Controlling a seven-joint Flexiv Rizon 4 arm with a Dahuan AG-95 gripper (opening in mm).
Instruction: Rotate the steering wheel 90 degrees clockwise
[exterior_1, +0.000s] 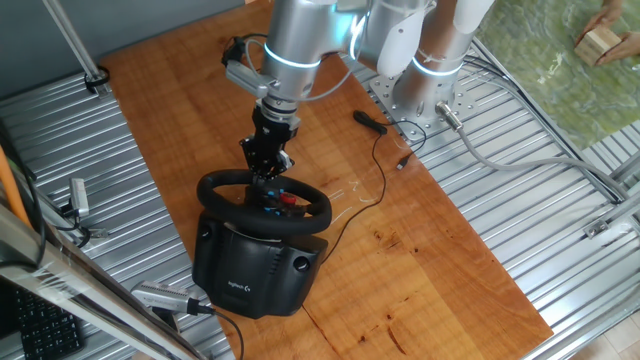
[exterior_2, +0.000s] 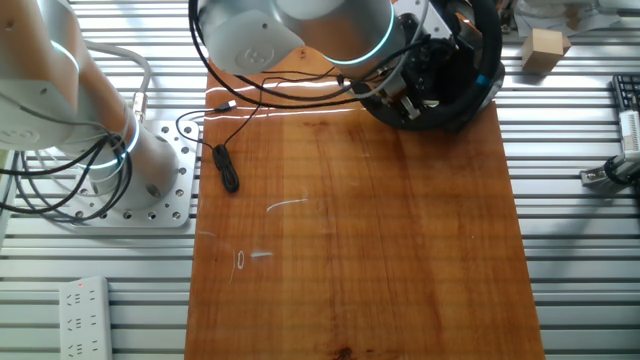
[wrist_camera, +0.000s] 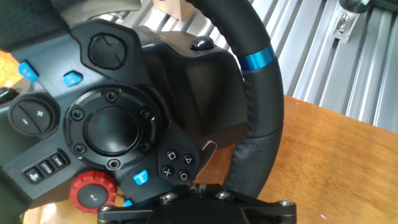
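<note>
- Your gripper (exterior_1: 268, 172) sits at the far rim of the steering wheel (exterior_1: 228, 184); can't tell if the jaws are clamped.
- Wheel sits on its black base (exterior_1: 255, 270), at the wooden tabletop's (exterior_1: 440, 250) near-left end.
- Black cable (exterior_1: 375, 160) trails beside it.
- Wooden block (exterior_2: 545, 48) sits well off.
- Arm hides the wheel in the other fixed view.

We see our silver arm (exterior_1: 300, 40) reaching out from its base (exterior_1: 425, 95) at the far edge of the desk, bent at the elbow, with lit cyan rings at two joints. The wrist points almost straight down, and the black end effector (exterior_1: 266, 165) hangs below it, fingers directed downward. In the other fixed view the bulky grey forearm (exterior_2: 300, 30) leaves most of the end effector in sight. In the hand view only the black finger mount shows along the bottom edge, so we cannot tell how the jaws stand
</note>
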